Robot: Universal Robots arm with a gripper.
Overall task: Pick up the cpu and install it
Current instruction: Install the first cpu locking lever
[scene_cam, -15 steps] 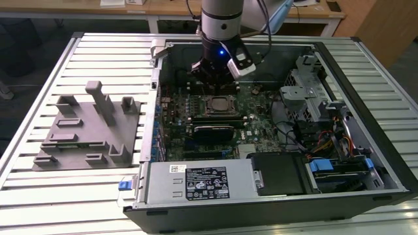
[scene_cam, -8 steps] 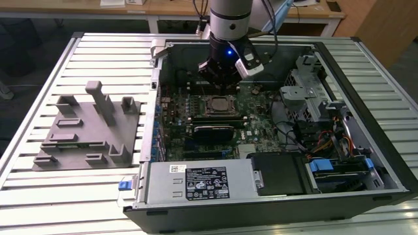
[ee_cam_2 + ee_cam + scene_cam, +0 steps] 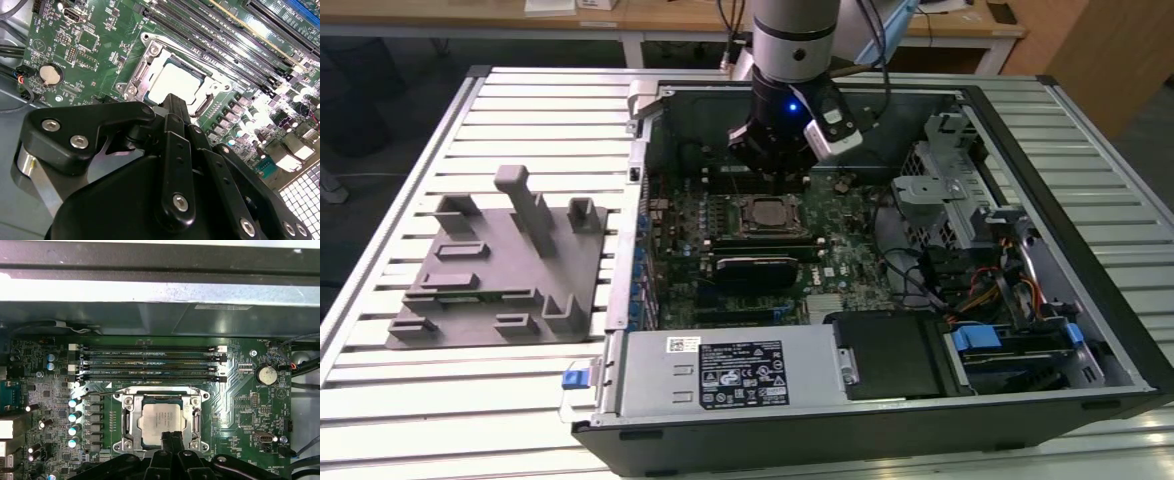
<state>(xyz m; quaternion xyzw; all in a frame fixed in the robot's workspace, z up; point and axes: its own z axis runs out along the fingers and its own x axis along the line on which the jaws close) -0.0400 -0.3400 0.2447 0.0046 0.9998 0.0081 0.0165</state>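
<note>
In socket (image 3: pixel 127 415): cpu (image 3: pixel 162 420), flat, square within the surround.
End effector (image 3: pixel 172 436): closed together, gripping nothing, poised just over one cpu edge.
Care: probably best moved strictly vertically, no sideways nudge, to keep cpu level.

Big sticker: the black and white sticker (image 3: pixel 743 375) on the gray box (image 3: pixel 720 390) had print and little signs, too small to read.
Small sticker: a white sticker (image 3: pixel 680 344) sat on the same box, too small to read.
Green board: tiny white letters ran beside the long slots (image 3: pixel 150 354), too small to read.
Chip top: the cpu (image 3: pixel 162 420) had faint marks, too blurry to read.
Case wall: a pale label (image 3: pixel 216 306) was blurry too.
</note>
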